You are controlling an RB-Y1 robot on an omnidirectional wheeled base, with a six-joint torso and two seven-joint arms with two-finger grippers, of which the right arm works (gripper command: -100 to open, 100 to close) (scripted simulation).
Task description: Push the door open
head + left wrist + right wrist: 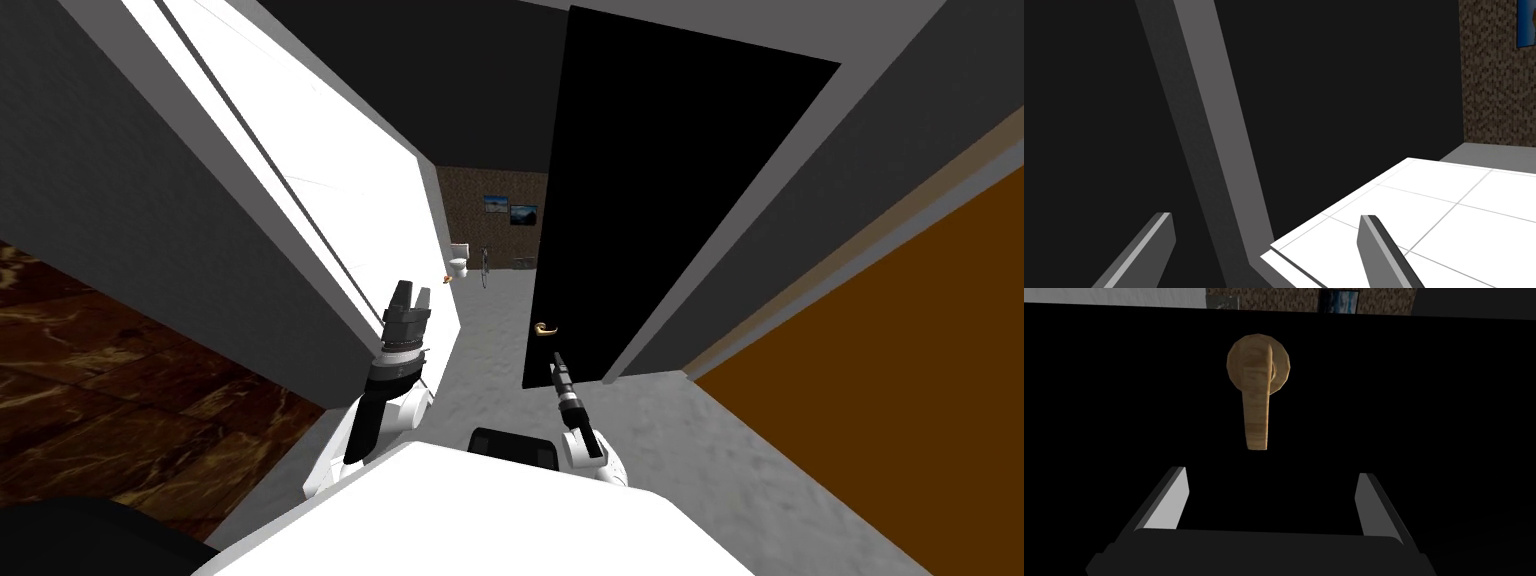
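The flat black door [680, 180] is seen ajar, directly ahead of the right end effector [1272, 474], whose two fingers are spread wide with nothing held. The tan, brass-like lever handle [1256, 395] is found just beyond the fingertips and between them, apparently untouched. A gap onto a grey-floored room is shown beside the door's handle edge. The task is judged partly done, with further pushing on the door face left. The left end effector [409, 295] is likewise held wide, near a grey upright edge [1214, 125].
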